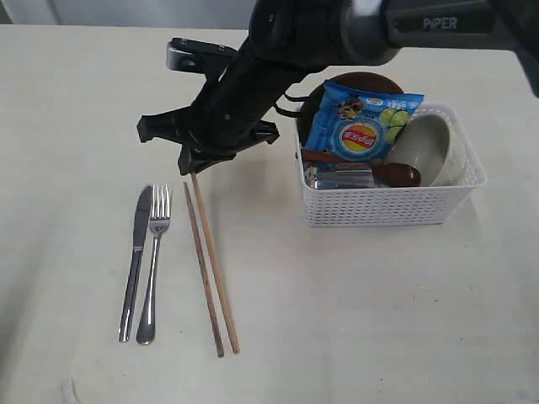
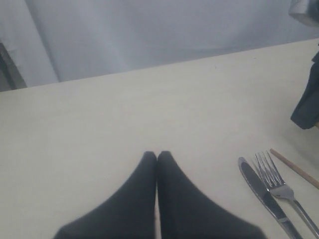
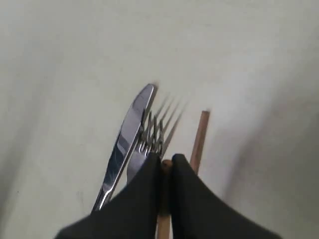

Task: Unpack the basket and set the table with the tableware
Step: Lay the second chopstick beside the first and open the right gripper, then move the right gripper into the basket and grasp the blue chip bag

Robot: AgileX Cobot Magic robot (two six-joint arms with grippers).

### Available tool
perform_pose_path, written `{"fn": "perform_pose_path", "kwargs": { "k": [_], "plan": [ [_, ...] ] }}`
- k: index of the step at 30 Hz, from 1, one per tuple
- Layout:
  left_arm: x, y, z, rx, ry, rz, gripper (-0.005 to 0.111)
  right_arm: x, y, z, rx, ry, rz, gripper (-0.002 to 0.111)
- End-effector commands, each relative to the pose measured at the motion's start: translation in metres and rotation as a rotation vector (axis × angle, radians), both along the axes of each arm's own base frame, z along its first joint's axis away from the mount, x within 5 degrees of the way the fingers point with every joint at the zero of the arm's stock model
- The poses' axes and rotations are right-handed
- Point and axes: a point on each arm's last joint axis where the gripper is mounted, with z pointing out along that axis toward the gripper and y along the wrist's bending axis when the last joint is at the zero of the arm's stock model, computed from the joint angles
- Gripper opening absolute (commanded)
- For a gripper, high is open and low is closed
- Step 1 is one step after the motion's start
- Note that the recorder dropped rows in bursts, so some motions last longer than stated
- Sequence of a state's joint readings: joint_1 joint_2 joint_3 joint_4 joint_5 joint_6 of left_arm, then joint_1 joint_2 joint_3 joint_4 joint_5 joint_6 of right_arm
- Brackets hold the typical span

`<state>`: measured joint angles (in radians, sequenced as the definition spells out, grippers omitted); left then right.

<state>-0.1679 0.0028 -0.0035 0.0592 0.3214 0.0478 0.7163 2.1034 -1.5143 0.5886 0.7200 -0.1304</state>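
Observation:
On the pale table (image 1: 354,311) lie a steel knife (image 1: 135,261), a fork (image 1: 153,265) and two wooden chopsticks (image 1: 209,265) side by side. My right gripper (image 1: 195,164) reaches across from the right. It is shut on the far end of one chopstick (image 3: 166,165), with the other chopstick (image 3: 199,137) just beside it. Knife (image 3: 127,139) and fork (image 3: 151,137) lie close by. The white basket (image 1: 387,206) holds a grey-green bowl (image 1: 425,147), a brown plate (image 1: 362,82), a dark spoon (image 1: 396,174) and a steel cup (image 1: 341,177). My left gripper (image 2: 157,154) is shut and empty, over bare table.
A blue chip bag (image 1: 362,122) leans upright inside the basket, in front of the plate. The right arm (image 1: 278,59) spans the back of the table from the right. In the left wrist view the knife (image 2: 261,191) and fork (image 2: 279,184) lie off to one side.

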Motion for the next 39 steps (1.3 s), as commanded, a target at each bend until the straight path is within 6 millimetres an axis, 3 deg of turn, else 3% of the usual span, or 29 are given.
{"fn": "perform_pose_path", "kwargs": {
  "k": [1, 10, 16, 19, 25, 32, 35, 39],
  "plan": [
    [0.0, -0.001, -0.001, -0.01, 0.001, -0.008, 0.0, 0.012, 0.004, -0.001, -0.006, -0.056, 0.018, 0.0],
    [0.0, -0.001, -0.001, -0.01, 0.001, -0.008, 0.0, 0.016, 0.003, -0.026, -0.079, -0.027, 0.016, 0.002],
    [0.0, -0.001, -0.001, -0.01, 0.001, -0.008, 0.0, 0.017, 0.004, -0.025, -0.068, -0.028, -0.02, 0.039],
    [0.0, -0.001, -0.001, -0.01, 0.001, -0.008, 0.0, 0.017, 0.004, -0.022, -0.065, -0.036, -0.017, 0.04],
    [0.0, -0.001, -0.001, -0.01, 0.001, -0.008, 0.0, 0.014, -0.004, 0.019, -0.08, -0.151, 0.06, 0.04],
    [0.0, -0.001, -0.001, -0.01, 0.001, -0.008, 0.0, -0.002, -0.043, 0.076, -0.342, -0.273, 0.205, 0.04],
    [0.0, -0.001, -0.001, -0.01, 0.001, -0.008, 0.0, -0.005, -0.063, 0.086, -0.528, -0.289, 0.258, 0.04],
    [0.0, -0.001, -0.001, -0.01, 0.001, -0.008, 0.0, 0.004, -0.093, 0.09, -0.714, -0.261, 0.199, 0.04]
  ]
}}
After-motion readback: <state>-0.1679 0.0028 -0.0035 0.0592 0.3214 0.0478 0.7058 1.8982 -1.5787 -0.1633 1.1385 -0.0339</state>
